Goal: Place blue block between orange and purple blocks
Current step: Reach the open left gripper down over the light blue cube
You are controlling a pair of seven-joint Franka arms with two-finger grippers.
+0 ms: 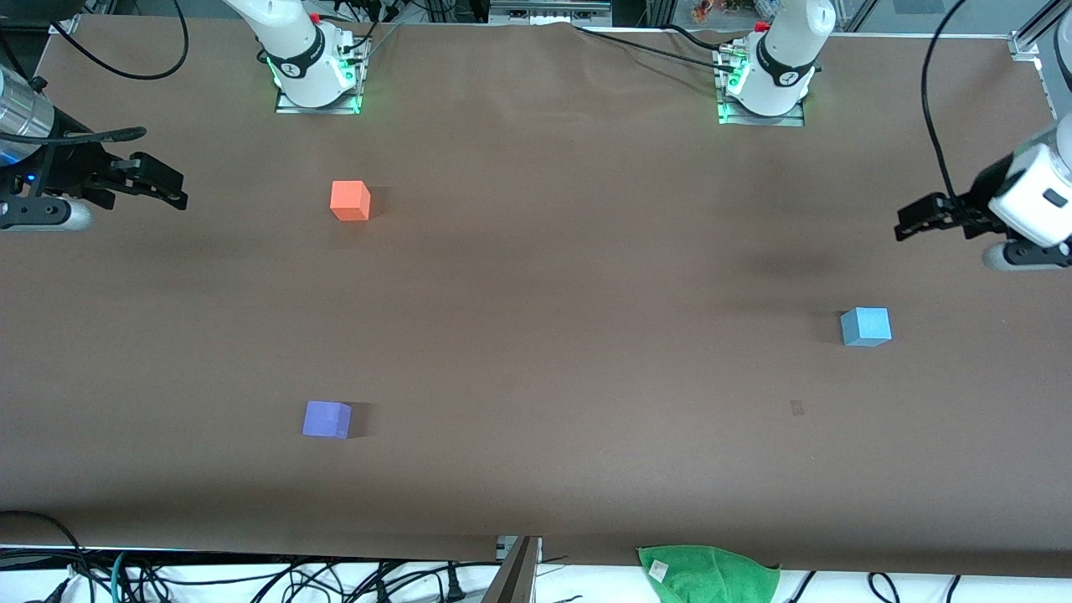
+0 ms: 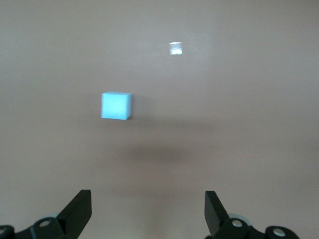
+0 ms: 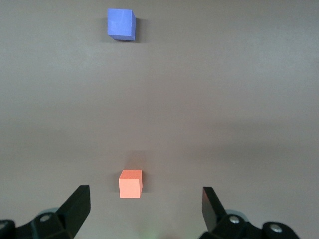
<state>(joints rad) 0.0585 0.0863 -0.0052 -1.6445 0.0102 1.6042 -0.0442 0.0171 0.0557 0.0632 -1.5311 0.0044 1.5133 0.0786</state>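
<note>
both pincers, left pincer (image 1: 909, 220) and right pincer (image 1: 172, 188), hover spread apart above table ends.

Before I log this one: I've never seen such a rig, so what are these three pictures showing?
Two robot arms stand at a brown table. One picture looks down from across the table; the other two come from cameras on each arm's wrist. The left gripper hangs open over its end of the table, the blue block lying nearby. The right gripper hangs open over its own end, near the orange block and purple block, which lies nearer the front camera. Nothing is held.
</note>
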